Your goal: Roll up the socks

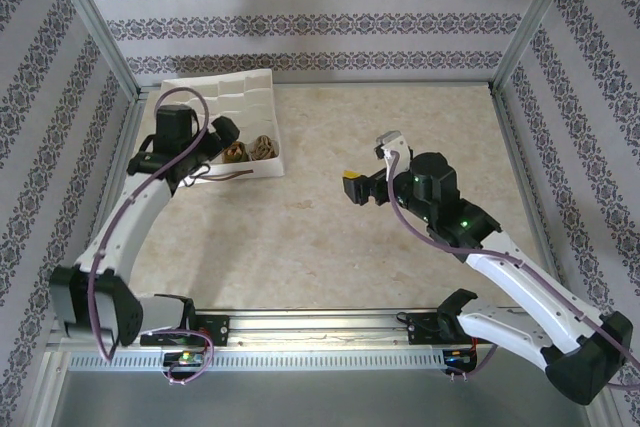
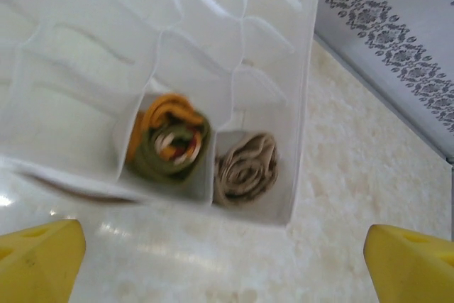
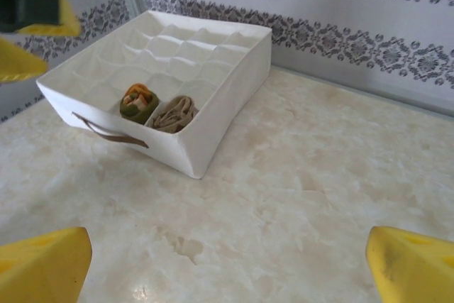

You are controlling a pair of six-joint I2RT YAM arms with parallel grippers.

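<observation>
Socks, both rolled, sit inside the tray. The table (image 1: 400,247) is bare marble to the tray's right. The tray (image 3: 220,118), white and divided into many cells, stands at the table's far left; only two cells hold anything, side by side in the row behind the tray's strap wall, at its right end.

The left claw (image 2: 227,260) hangs just outside the strap wall, looking down on those two cells, fingers spread wide with nothing between them. The right claw (image 3: 227,260) is well to the tray's right over bare table, also spread wide and empty. The left arm is clearly the nearer one.

The tan sock (image 2: 247,168) fills the cell at the tray's corner, and the green sock (image 2: 169,140) the next cell inward. Each roll stands on end with its spiral facing up, so its axis points upright towards the left claw. By my reading the rolling looks finished, and the arms need only draw clear.
</observation>
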